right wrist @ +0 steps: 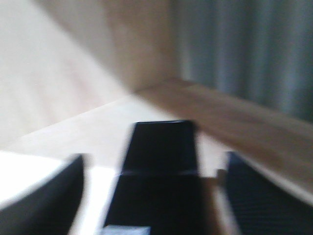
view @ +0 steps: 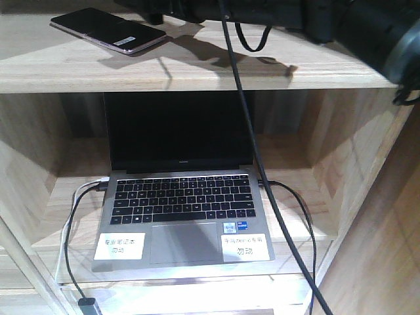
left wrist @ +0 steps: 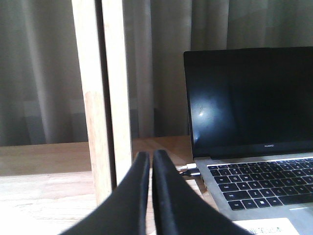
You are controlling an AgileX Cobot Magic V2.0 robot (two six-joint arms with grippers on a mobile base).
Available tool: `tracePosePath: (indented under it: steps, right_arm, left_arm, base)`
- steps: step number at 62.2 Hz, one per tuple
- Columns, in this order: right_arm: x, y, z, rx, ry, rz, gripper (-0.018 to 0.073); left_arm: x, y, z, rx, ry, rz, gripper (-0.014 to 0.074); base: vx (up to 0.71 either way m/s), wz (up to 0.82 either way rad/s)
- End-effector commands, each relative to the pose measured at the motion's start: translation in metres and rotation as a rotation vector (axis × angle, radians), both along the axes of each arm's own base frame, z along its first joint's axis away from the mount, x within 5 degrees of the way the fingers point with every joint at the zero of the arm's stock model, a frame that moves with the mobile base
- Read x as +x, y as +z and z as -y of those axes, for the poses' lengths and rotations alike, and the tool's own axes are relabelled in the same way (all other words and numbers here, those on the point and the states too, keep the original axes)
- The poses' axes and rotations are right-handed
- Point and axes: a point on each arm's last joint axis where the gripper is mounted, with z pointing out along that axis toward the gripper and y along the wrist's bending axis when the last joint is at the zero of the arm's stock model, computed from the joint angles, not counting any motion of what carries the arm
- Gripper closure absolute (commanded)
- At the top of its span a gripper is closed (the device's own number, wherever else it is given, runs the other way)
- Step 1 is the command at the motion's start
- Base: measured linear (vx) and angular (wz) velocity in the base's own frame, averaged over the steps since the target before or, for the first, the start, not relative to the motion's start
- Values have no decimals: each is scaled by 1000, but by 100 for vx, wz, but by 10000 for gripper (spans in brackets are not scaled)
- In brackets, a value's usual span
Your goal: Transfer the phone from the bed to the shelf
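The black phone [view: 108, 30] lies flat on the light-wood shelf [view: 197, 65], at its left end, white sticker toward me. In the blurred right wrist view the phone [right wrist: 159, 186] rests on the shelf board [right wrist: 73, 132] between the spread fingers of my right gripper [right wrist: 155, 157], which is open, with a gap showing on each side of the phone. The right arm [view: 367, 26] hangs dark over the shelf's right end. My left gripper [left wrist: 151, 155] is shut with nothing in it, down outside the lower compartment, to the left of the laptop. The bed is out of view.
An open grey laptop [view: 184, 216] with white labels sits in the compartment under the shelf, cables plugged into both sides. A black cable [view: 262, 164] hangs across its front. A wooden upright [left wrist: 102, 98] stands just beyond the left fingertips; a grey curtain hangs behind.
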Motion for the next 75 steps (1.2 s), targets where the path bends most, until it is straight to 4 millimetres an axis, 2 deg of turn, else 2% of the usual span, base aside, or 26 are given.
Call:
tracePosePath:
  steps: [1, 9, 31, 39, 43, 49, 53, 63, 75]
  right_arm:
    - [-23, 41, 13, 56, 7, 67, 274]
    - [-33, 45, 17, 6, 21, 62, 577]
    - [-55, 64, 36, -43, -60, 87, 564]
    - [-65, 51, 51, -21, -171, 100, 564]
    - [-79, 49, 64, -12, -228, 140, 564]
    - [-97, 32, 80, -24, -299, 169, 564]
    - [-114, 28, 92, -27, -325, 200, 564]
    - [-152, 20, 115, -32, -355, 241, 564]
    - [-196, -2, 139, -23, -378, 252, 564]
  left_arm:
    - [-2, 15, 0, -22, 3, 105, 595]
    - [-2, 15, 0, -22, 3, 105, 595]
    - [-2, 15, 0, -22, 3, 105, 595]
    - [-2, 15, 0, -22, 3, 105, 595]
    - [-2, 15, 0, -22, 3, 105, 595]
    - [-2, 15, 0, -22, 3, 105, 595]
    - [-2, 15, 0, -22, 3, 105, 595]
    - [-2, 15, 0, -22, 3, 105, 595]
    - [-2, 15, 0, -22, 3, 105, 595]
  base:
    - [0, 0]
    - [0, 0]
    - [0, 0]
    - [0, 0]
    - [0, 0]
    - [0, 0]
    - [0, 0]
    - [0, 0]
    - [0, 0]
